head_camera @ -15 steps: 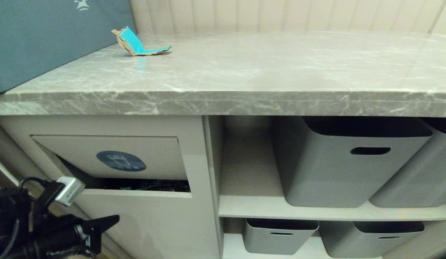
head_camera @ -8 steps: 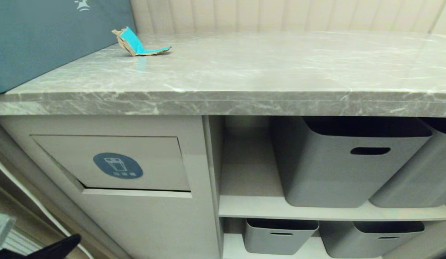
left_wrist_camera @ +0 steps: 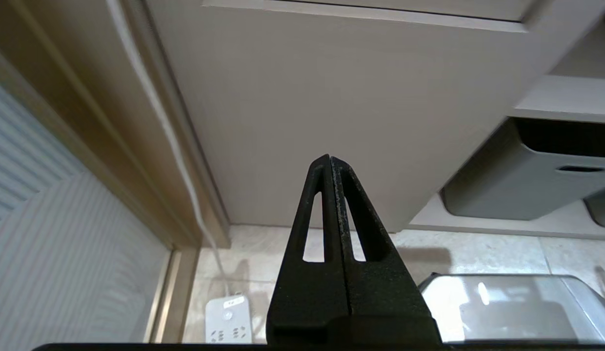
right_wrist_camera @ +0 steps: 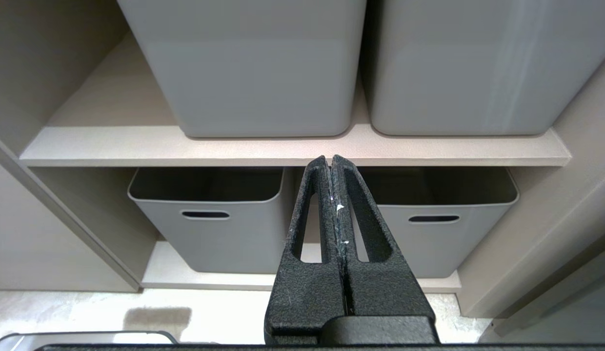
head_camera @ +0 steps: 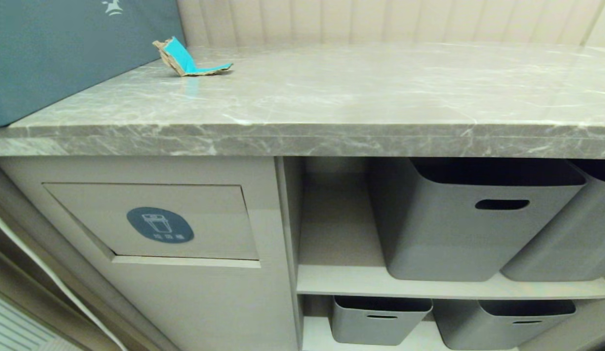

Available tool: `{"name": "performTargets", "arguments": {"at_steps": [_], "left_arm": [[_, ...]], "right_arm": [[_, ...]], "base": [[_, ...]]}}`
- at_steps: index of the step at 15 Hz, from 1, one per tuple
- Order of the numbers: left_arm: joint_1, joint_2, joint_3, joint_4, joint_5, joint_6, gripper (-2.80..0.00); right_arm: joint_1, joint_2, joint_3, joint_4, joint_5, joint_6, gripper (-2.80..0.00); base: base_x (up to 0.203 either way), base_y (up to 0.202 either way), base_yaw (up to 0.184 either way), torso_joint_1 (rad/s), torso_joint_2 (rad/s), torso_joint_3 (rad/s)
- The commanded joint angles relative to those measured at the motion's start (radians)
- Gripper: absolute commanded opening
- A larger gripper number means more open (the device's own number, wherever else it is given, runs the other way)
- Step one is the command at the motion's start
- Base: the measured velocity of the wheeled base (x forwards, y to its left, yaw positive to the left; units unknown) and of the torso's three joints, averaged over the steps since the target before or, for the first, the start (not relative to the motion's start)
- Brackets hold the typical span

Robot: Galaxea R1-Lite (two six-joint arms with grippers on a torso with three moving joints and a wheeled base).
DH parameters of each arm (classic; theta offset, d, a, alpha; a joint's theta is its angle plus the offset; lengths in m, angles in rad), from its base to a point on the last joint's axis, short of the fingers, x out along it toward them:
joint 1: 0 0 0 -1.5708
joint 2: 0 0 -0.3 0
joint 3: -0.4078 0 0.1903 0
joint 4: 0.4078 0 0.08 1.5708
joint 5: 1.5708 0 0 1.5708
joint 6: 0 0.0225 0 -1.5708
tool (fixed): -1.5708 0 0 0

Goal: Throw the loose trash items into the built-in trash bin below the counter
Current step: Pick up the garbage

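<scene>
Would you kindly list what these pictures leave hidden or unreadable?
- Inside of the built-in trash bin: head view, its closed flap covers it.
- Second trash scrap: only one scrap shows on the counter.
- Sticker text: head view, too small.
- Teal box: cut off by the head view's edge.
- Upper tubs' contents: dark inside.

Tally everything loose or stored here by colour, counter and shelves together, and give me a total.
Turquoise: 1, the cardboard scrap on the counter.
Teal-blue: 1, the big box.
Grey: 4, the storage tubs on the shelves.
Total: 6
</scene>
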Motion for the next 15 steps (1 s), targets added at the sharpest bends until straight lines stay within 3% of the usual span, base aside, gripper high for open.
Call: {"name": "performTargets", "arguments": {"at_steps": [1,5,7,15], "left_arm": [[-0.021,-0.106,0.008,0.018,-0.001,-0.001,-2.8],[-0.021,-0.293,0.007,0.081,0.027,0.017,-2.8],[-0.02,-0.264,0.005,0.109,0.032,0.063,-2.8],[-0.02,-0.283,0.008,0.104,0.028,0.051,-2.8]], "right_arm": [[0.0,0.0,0.002,0.0,0.0,0.0,-2.8],[0.0,0.0,0.002,0.0,0.0,-0.001,-2.8],[0.0,0.0,0.002,0.0,0.0,0.0,-2.8],[0.0,0.0,0.002,0.0,-0.003,0.003,-2.8]], "base": [[0.0,0.0,0.0,0.0,0.0,0.0],[0.0,0.0,0.0,0.0,0.0,0.0],[0.0,0.0,0.0,0.0,0.0,0.0],[0.0,0.0,0.0,0.0,0.0,0.0]]}}
